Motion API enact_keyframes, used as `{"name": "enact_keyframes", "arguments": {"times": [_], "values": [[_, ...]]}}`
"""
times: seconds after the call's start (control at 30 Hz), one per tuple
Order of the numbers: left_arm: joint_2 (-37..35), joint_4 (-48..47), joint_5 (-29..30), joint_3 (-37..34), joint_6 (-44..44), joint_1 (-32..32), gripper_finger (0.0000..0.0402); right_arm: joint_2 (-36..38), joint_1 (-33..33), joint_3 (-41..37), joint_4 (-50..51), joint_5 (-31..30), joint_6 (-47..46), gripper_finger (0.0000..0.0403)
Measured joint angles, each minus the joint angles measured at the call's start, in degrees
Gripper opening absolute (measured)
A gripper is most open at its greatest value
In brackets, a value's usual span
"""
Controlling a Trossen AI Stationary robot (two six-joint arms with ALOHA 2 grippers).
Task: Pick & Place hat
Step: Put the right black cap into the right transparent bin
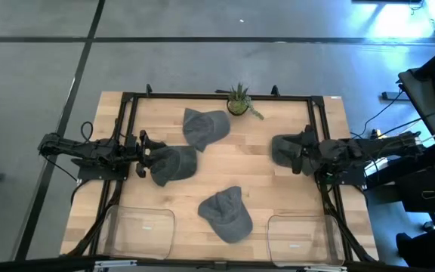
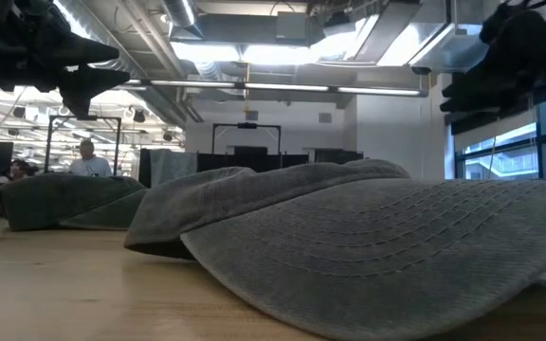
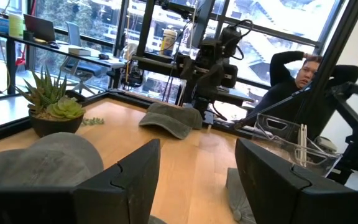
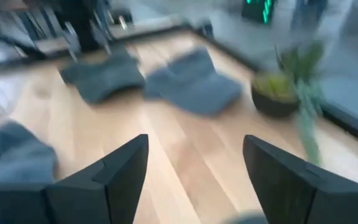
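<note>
Four grey hats lie on the wooden table: one at the far centre (image 1: 205,127), one at the left (image 1: 174,164), one at the near centre (image 1: 226,214) and one at the right (image 1: 287,151). My left gripper (image 1: 155,154) is open (image 3: 197,149) and hovers over the left hat's left edge. My right gripper (image 1: 291,151) is open (image 4: 194,143) and hovers over the right hat. In the low view both arms hang high above the table, and the near-centre hat (image 2: 377,246) fills the foreground.
A small potted plant (image 1: 238,100) stands at the far edge. Two clear plastic bins stand at the near edge, one left (image 1: 138,230) and one right (image 1: 300,238). A black frame runs round the table. A person sits beyond the table (image 3: 303,74).
</note>
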State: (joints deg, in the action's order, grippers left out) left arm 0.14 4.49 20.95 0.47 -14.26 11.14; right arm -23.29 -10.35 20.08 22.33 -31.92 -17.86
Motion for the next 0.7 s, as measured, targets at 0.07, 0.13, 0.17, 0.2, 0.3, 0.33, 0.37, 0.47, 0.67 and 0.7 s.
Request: {"name": "enact_keyframes", "arguments": {"times": [0.07, 0.13, 0.17, 0.2, 0.3, 0.33, 0.37, 0.47, 0.67, 0.7], "values": [[0.0, 0.0, -0.02, 0.0, 0.0, 0.02, 0.0205, -3.98, 0.56, 4.26, 7.45, -0.03, -4.99, 0.0258], [0.01, 0.0, -0.01, 0.0, 0.0, 0.0, 0.0205, -7.67, 1.06, 7.88, 14.89, 0.02, -11.36, 0.0257], [0.0, -0.01, -0.01, 0.01, 0.0, 0.0, 0.0205, -9.45, 1.29, 9.51, 18.7, 0.19, -14.24, 0.0256], [0.01, -0.04, -0.01, 0.0, 0.0, 0.01, 0.0205, -11.07, 1.47, 11.08, 22.51, 0.53, -16.67, 0.0256], [0.0, -0.52, -0.01, 0.0, 0.0, 0.0, 0.0205, -15.49, 1.69, 14.37, 32.28, 2.88, -22.9, 0.0256], [0.02, -0.55, -0.02, 0.0, 0.0, 0.02, 0.0205, -16.73, 1.69, 14.89, 34.51, 3.83, -24.71, 0.0256], [0.02, -0.52, 0.0, 0.0, 0.0, 0.02, 0.0205, -17.98, 1.69, 15.22, 36.33, 4.91, -26.42, 0.0256], [0.02, -0.52, 0.0, 0.02, 0.0, 0.02, 0.0205, -21.3, 1.69, 15.34, 40.31, 7.75, -32.27, 0.0256], [0.02, -0.5, 0.0, 0.0, 0.0, 0.0, 0.0205, -27.71, 2.53, 15.34, 40.12, 8.56, -35.62, 0.0256], [0.0, -0.5, 0.0, 0.0, 0.0, 0.02, 0.0205, -28.77, 2.97, 15.34, 40.11, 8.59, -35.95, 0.0256]]}}
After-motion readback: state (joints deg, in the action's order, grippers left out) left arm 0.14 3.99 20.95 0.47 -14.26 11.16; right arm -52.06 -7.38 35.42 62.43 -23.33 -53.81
